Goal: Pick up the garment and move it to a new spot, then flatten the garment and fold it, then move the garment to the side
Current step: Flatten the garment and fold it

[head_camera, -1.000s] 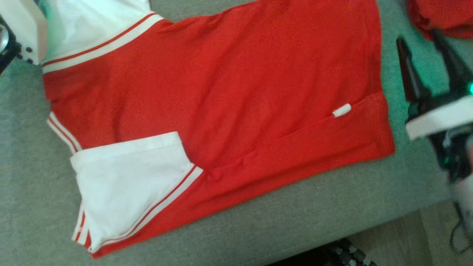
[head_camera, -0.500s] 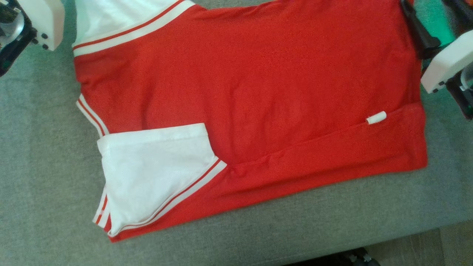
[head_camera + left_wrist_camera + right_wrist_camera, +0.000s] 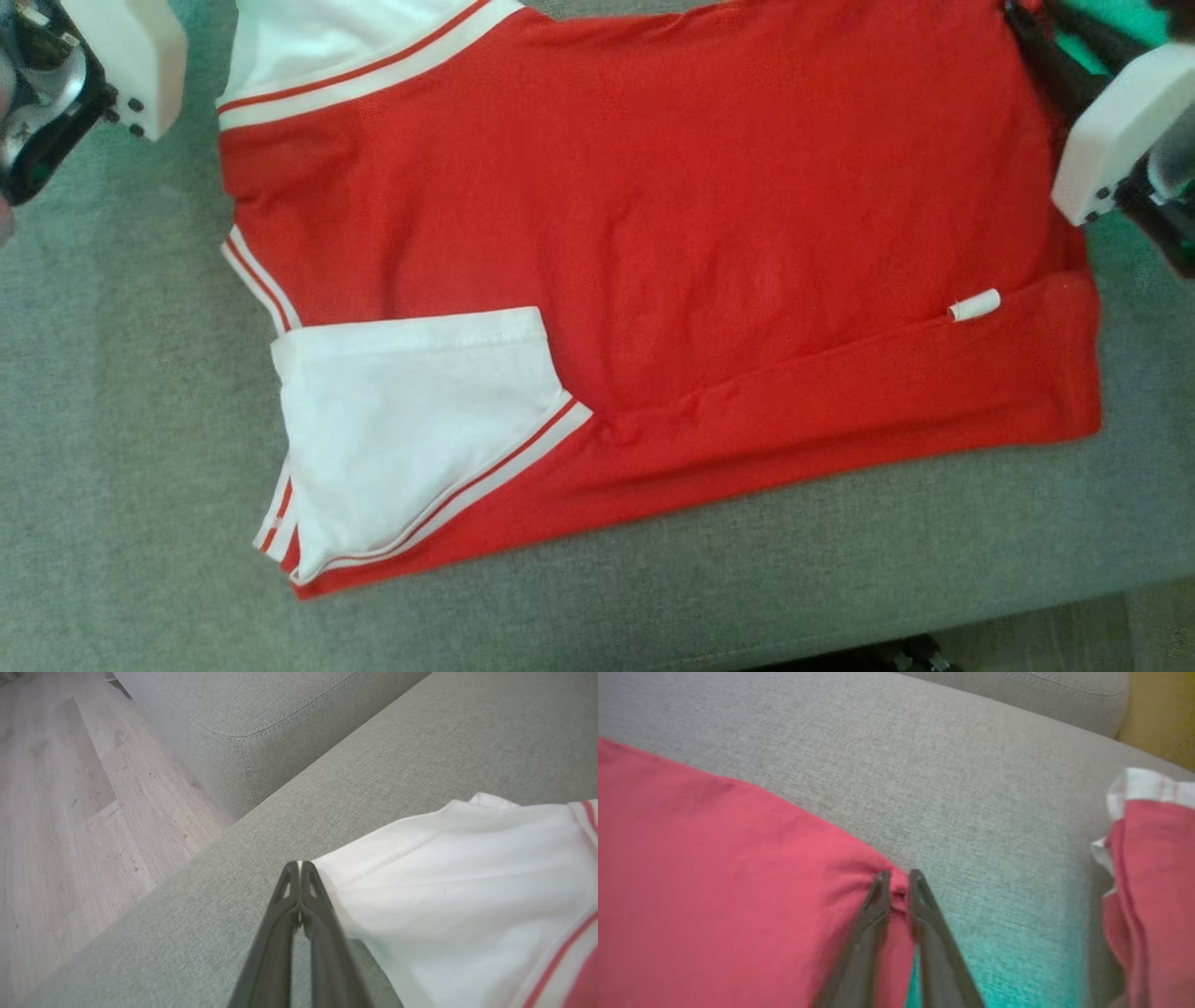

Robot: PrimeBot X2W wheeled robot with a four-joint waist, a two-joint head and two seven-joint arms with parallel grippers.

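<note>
Grey woven sofa seat (image 3: 653, 607) spans the field; a stitched cushion (image 3: 261, 709) of the same fabric rises at its far edge. Pale wood-plank floor (image 3: 60, 812) lies alongside. Illumination is soft and even.

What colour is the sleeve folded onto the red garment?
White, with red-and-white striped edging; the sleeve of the garment shows best in the head view.

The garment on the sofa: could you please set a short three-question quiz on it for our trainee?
1. True or false: the garment lies on a wooden table.
2. The right gripper pinches: A) a white sleeve, B) a red corner, C) a cushion seam?
3. Fill in: the left gripper, closed, sits at the edge of the ___ sleeve.
Key: 1 false; 2 B; 3 white.
</note>
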